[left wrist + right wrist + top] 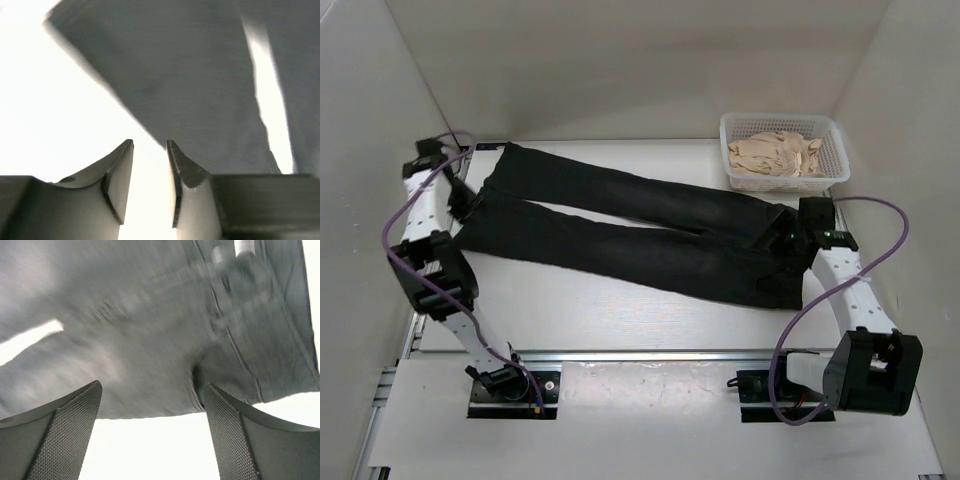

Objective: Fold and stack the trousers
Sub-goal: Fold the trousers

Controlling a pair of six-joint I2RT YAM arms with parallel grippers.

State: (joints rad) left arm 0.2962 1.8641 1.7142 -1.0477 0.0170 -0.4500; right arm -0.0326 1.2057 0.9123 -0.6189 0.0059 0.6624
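The black trousers point(620, 245) lie spread flat across the table, with the leg ends at the left and the waist at the right. My left gripper point(466, 205) is at the leg ends. In the left wrist view its jaws point(150, 144) stand a narrow gap apart with only bright table between them, and a corner of the trouser leg point(190, 75) lies just ahead. My right gripper point(783, 240) is at the waist end. In the right wrist view it point(152, 383) is wide open and empty, and the long side edge of the trousers point(140, 330) lies just beyond the fingertips.
A white mesh basket point(837, 150) holding a beige cloth pile point(778, 155) stands at the back right, close behind my right gripper. White walls enclose the table at the left, back and right. A metal rail point(640, 355) runs along the near edge.
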